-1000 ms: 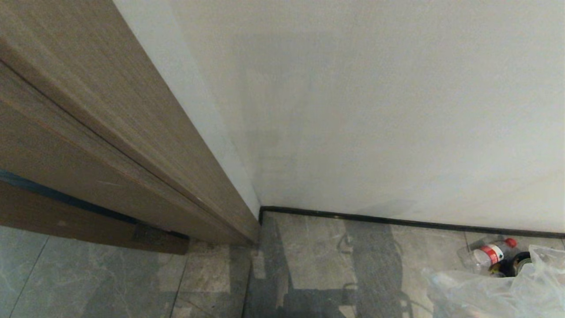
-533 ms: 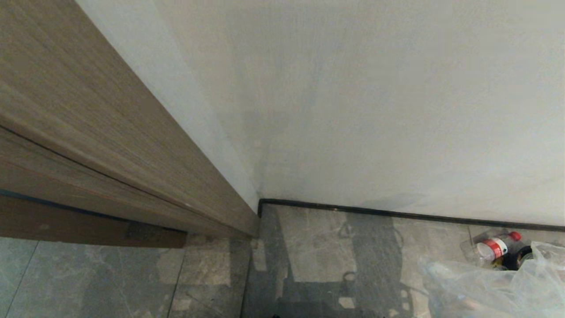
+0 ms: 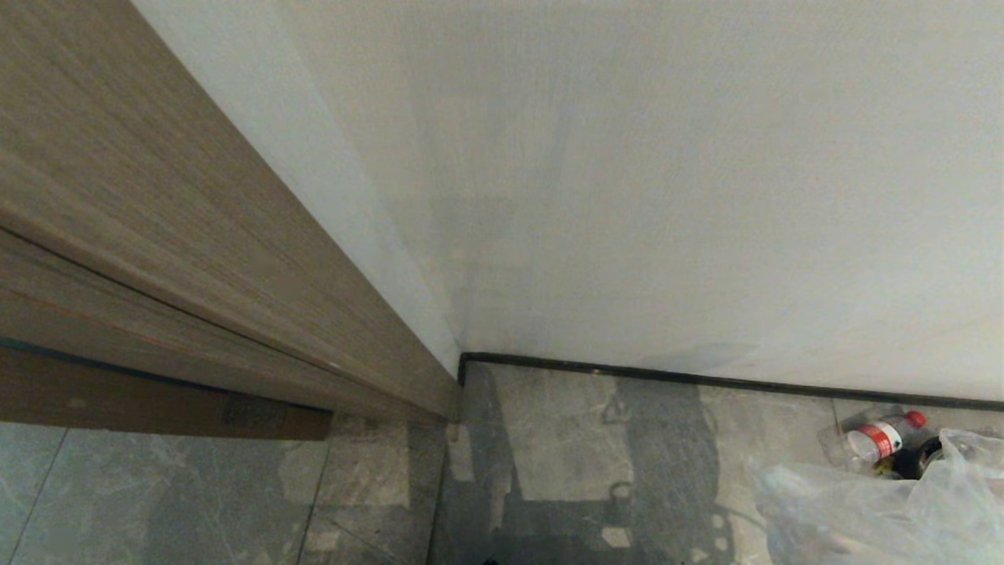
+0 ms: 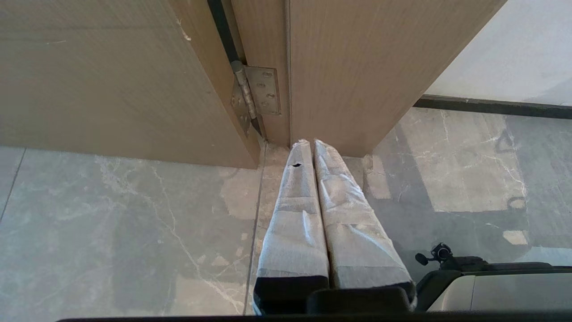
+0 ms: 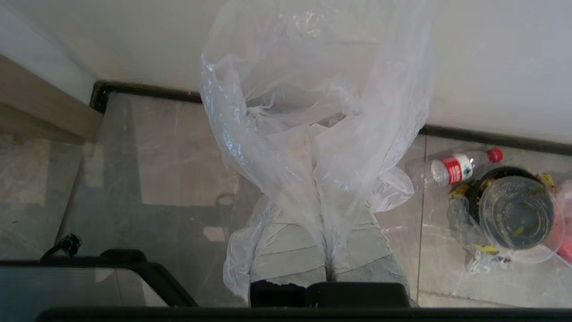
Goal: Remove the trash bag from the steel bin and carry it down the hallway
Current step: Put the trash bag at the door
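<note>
The trash bag (image 5: 313,116), clear and crinkly, hangs bunched from my right gripper (image 5: 322,210). That gripper's padded fingers (image 5: 286,250) are shut on the bag's gathered plastic, which hides the tips. In the head view only the bag (image 3: 878,510) shows, at the lower right above the hallway's grey marble-look tiles (image 3: 565,439). My left gripper (image 4: 311,144) is shut with nothing in it, pointing at the foot of a wooden door frame (image 4: 357,80). The steel bin is out of view.
A white wall (image 3: 667,196) with a black baseboard (image 3: 706,380) stands ahead. A wooden door (image 3: 157,235) is at the left, its hinge (image 4: 259,91) by the frame. A red-capped plastic bottle (image 5: 456,167) and a lidded black bowl (image 5: 514,210) lie by the wall on the right.
The whole head view has shifted a little, so the camera has moved. The bag stays at the lower right, and the bottle by the wall has not moved.
</note>
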Robot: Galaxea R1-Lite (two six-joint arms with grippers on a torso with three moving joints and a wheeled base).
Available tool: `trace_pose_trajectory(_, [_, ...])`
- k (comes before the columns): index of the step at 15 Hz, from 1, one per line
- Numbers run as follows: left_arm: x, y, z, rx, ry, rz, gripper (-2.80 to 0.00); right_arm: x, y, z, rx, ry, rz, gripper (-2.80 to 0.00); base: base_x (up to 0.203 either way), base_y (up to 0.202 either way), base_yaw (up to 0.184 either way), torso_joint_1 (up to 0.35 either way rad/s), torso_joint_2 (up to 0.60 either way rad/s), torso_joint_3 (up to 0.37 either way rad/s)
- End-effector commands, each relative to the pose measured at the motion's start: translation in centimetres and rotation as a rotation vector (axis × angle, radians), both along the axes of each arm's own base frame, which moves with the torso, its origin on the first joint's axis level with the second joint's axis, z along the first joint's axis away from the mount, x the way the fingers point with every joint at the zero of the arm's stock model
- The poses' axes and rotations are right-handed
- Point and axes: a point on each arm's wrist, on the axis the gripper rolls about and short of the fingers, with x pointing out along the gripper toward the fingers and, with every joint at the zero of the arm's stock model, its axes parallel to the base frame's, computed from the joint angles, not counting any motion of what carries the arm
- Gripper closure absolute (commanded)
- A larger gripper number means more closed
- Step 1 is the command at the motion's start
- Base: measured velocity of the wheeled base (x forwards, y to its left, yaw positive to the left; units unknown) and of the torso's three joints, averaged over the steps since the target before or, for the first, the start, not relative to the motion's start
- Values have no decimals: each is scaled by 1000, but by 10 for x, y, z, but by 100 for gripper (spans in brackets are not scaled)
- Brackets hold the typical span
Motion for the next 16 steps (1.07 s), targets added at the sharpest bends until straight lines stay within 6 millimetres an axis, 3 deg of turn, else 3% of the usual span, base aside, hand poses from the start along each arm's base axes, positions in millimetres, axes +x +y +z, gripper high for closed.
trace_pose_trajectory(1, [0,0,0,-1,0,1,0,-1,0,4,2,-19,7,0,0,0,0,0,0,0])
trace_pose_trajectory(4, [0,0,0,-1,0,0,0,-10,3,53,16,-86,140,0,0,0,0,0,0,0])
trace_pose_trajectory(8, [0,0,0,-1,0,1,0,29,5,87,53,157,236,0,0,0,0,0,0,0])
trace_pose_trajectory(12, [0,0,0,-1,0,0,0,94,7,96,61,408,266,0,0,0,0,0,0,0])
trace_pose_trajectory(16, [0,0,0,-1,0,0,0,161,7,74,13,648,182,0,0,0,0,0,0,0])
